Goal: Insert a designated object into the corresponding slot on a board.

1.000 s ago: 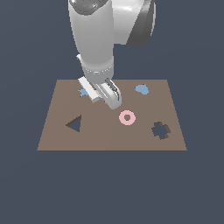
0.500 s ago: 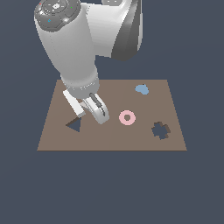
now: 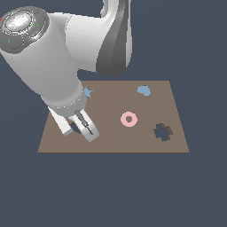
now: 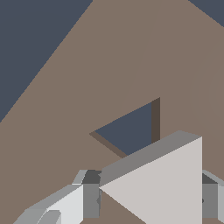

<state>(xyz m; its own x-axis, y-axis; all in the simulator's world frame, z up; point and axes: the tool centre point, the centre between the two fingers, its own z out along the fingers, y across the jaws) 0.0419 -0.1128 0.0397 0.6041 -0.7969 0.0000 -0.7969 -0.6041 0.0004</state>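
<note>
In the wrist view my gripper (image 4: 148, 201) is shut on the pale beige-grey triangle block (image 4: 166, 183), held flat between the fingers (image 4: 72, 201). The dark triangular slot (image 4: 131, 129) lies in the brown board (image 4: 109, 65) just beyond the block, partly covered by it. In the exterior view my gripper (image 3: 80, 128) hangs low over the board (image 3: 133, 142) near its left front part; the arm partly hides the slot and the block there.
A pink ring (image 3: 129, 119) lies mid-board. A dark cross-shaped hole (image 3: 162, 131) is at the exterior view's right. A blue star (image 3: 88, 92) peeks out behind the arm, and a blue blob piece (image 3: 143, 91) lies at the back right.
The arm has swung toward the exterior view's left and front, carrying the block from the board's back area to over the triangular slot, which it now partly hides.
</note>
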